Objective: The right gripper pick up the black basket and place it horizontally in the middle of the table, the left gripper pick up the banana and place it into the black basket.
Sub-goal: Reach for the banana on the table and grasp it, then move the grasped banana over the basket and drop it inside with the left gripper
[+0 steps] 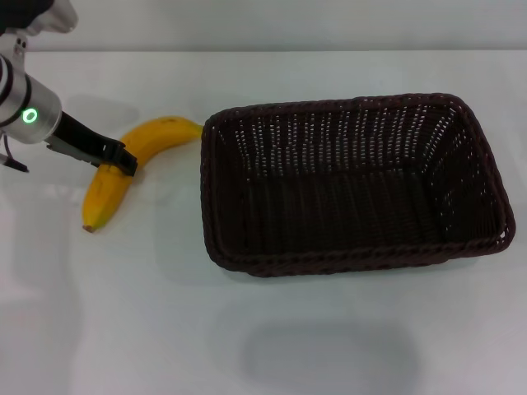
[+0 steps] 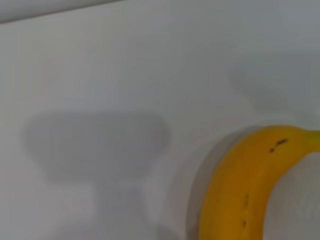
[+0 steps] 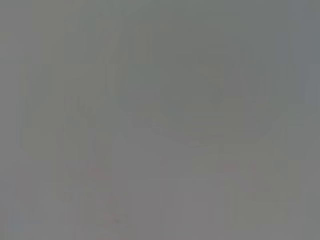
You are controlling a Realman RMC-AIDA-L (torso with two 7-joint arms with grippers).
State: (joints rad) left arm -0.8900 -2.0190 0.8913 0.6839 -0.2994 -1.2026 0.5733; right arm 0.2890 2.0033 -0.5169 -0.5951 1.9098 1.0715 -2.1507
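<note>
The yellow banana [image 1: 123,169] lies on the white table [image 1: 123,329] at the left, its brown end toward me. It also shows close up in the left wrist view [image 2: 245,190]. My left gripper [image 1: 119,158] comes in from the left and sits over the banana's middle, touching or just above it. The black basket [image 1: 354,251] stands upright and empty, long side across the table, right of the banana with a small gap to the stem end. My right gripper is out of view, and the right wrist view shows only plain grey.
White tabletop lies in front of the basket and the banana. A soft shadow [image 1: 329,358] falls on the table near the front edge. The table's far edge [image 1: 263,51] runs behind the basket.
</note>
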